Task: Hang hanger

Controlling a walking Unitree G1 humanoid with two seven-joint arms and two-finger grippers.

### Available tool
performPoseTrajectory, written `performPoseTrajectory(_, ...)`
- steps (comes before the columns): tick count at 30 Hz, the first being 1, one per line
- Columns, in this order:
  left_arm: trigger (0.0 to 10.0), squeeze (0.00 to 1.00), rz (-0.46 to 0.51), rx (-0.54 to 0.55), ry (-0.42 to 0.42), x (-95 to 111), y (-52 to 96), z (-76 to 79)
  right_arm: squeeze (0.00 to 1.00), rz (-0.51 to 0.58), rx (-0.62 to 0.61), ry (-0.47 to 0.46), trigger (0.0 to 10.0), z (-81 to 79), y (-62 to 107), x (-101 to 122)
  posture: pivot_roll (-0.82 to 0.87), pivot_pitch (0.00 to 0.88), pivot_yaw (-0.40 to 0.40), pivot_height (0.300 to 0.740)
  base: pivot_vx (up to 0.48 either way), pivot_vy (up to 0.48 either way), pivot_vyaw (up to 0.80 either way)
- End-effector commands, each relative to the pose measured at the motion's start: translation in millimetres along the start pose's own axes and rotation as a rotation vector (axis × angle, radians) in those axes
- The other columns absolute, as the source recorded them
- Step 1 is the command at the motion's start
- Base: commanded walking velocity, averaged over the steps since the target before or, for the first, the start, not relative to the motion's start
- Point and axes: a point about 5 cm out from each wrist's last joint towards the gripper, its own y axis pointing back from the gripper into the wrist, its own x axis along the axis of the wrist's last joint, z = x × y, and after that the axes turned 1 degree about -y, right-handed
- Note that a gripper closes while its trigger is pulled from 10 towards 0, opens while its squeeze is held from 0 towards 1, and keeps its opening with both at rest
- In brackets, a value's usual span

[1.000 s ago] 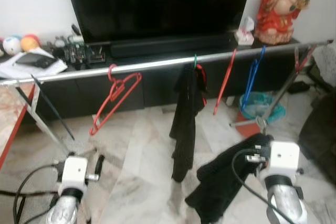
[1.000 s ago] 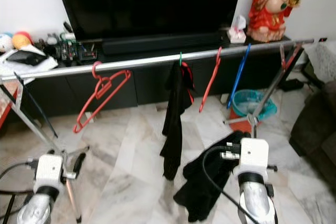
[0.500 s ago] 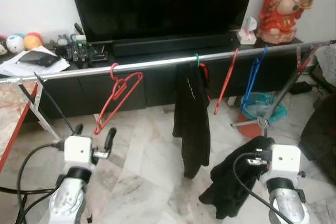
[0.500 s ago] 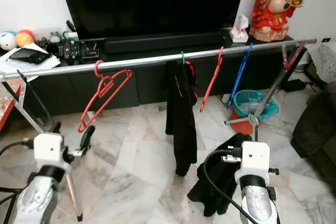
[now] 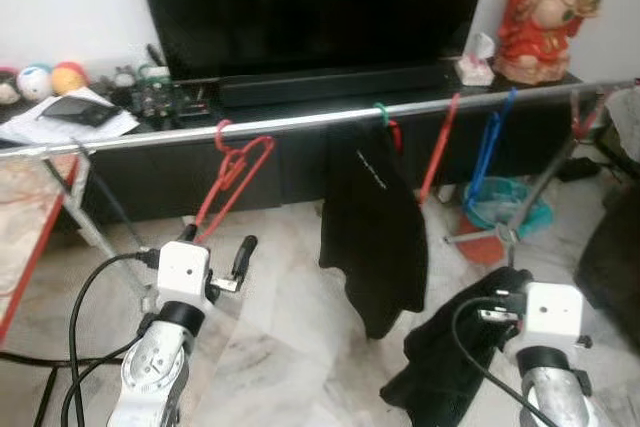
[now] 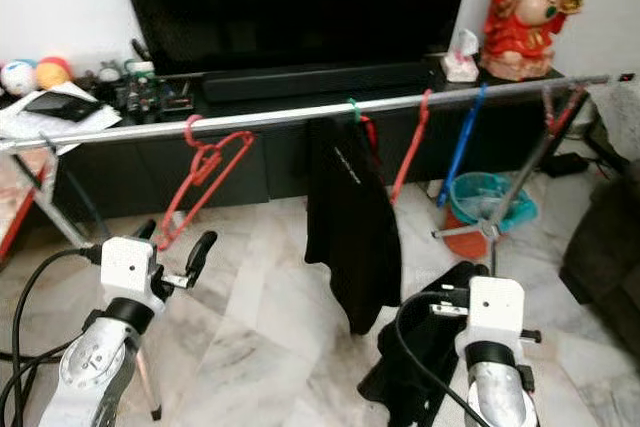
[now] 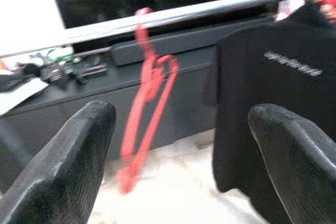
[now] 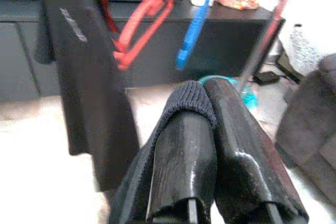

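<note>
Raised, left end effector gapes just below red hanger.

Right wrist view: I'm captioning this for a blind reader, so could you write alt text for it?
The right tool has its two black fingers shut on a fold of dark garment. Beyond it a black shirt, a red hanger and a blue hanger hang in front of a dark cabinet.
</note>
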Motion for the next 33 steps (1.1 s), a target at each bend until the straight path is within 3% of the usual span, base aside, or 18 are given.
performPoseTrajectory(1, 10.0, 0.00, 0.009, -0.007, 0.012, 6, -1.3, -0.3, 0.00, 0.052, 0.003, -0.017, 10.0, -1.6, -1.3, 12, 0.04, 0.000, 0.014, 0.732, 0.000, 0.386, -0.73)
performPoseTrajectory(8, 10.0, 0.00, 0.002, -0.015, 0.013, 6, -1.8, 1.2, 0.00, 0.063, 0.009, -0.013, 10.0, -3.8, -2.1, 13, 0.05, 0.000, 0.013, 0.732, 0.000, 0.378, -0.31)
performPoseTrajectory(23, 10.0, 0.00, -0.005, -0.093, 0.047, 11, -5.6, 13.5, 0.00, 0.043, 0.003, -0.005, 10.0, -2.9, -2.0, 8, 0.05, 0.000, 0.011, 0.732, 0.000, 0.000, 0.00)
performPoseTrajectory(29, 10.0, 0.00, -0.011, -0.097, 0.052, 11, -6.5, 13.7, 0.00, -0.045, -0.015, 0.031, 10.0, 5.5, 3.1, -16, 0.06, 0.000, 0.011, 0.732, 0.000, 0.000, 0.00)
performPoseTrajectory(33, 10.0, 0.00, -0.008, -0.091, 0.057, 11, -7.3, 13.2, 0.00, -0.170, -0.027, 0.067, 10.0, 12.5, 12.2, -48, 0.05, 0.000, 0.011, 0.732, 0.000, 0.000, 0.00)
